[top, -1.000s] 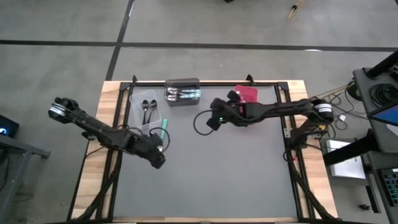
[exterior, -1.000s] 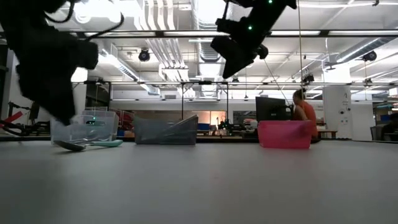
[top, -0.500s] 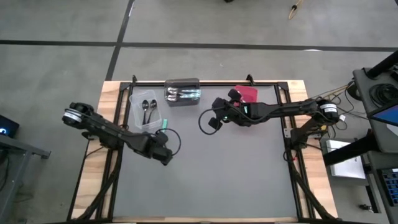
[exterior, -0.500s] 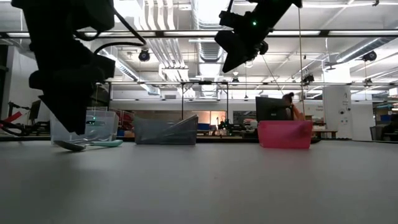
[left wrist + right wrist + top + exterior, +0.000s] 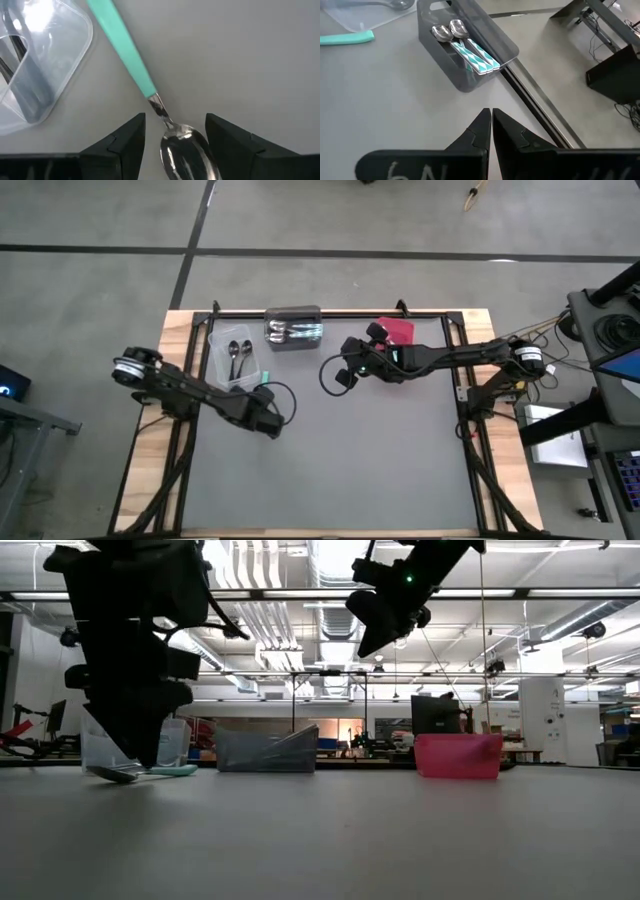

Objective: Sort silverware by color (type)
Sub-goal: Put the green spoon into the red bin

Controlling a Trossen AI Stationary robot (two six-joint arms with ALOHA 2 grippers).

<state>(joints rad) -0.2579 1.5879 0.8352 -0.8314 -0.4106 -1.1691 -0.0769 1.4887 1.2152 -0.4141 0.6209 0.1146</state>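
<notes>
Left wrist view: my left claw (image 5: 175, 131) apart, straddling teal-handled spoon (image 5: 150, 95) on surface (image 5: 240, 55). Right claw (image 5: 491, 125) together, waiting. Next: close, lift.

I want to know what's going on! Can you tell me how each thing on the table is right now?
Left gripper: open, fingers either side of the teal-handled spoon's bowl.
Teal-handled spoon: lying flat on the table beside the clear bin.
Clear bin: holds black spoons.
Dark grey bin: holds teal-handled spoons.
Red bin: contents hidden.
Right gripper: shut, empty, raised.
</notes>
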